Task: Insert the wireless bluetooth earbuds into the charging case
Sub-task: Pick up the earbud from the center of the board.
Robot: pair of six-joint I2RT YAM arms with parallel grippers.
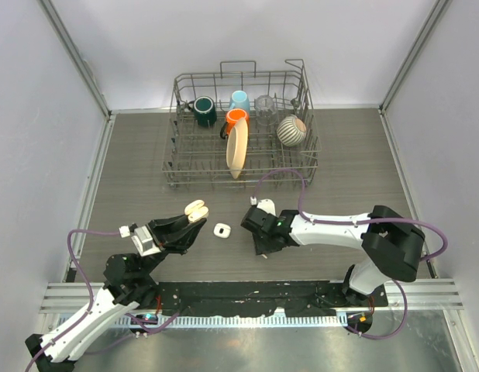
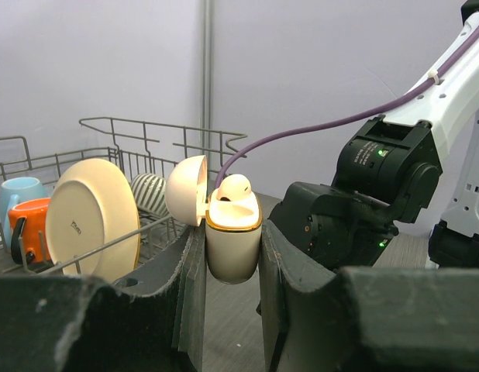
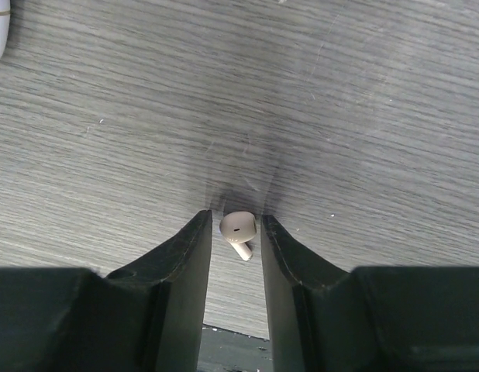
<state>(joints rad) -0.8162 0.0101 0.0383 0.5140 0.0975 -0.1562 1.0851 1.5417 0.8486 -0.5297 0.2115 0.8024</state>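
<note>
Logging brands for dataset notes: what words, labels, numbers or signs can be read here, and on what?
No text can be read in any view.
Cream plate: one small dark printed mark, too blurred to read.
Charging case and earbud: no markings visible.

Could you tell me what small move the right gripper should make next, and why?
Probably close the right gripper fully on the small white plastic earbud. It lies on the grey wood-grain table between the fingers, but a firm pinch is not evident; the left gripper holds the open cream charging case ready, one bud already seated.
</note>
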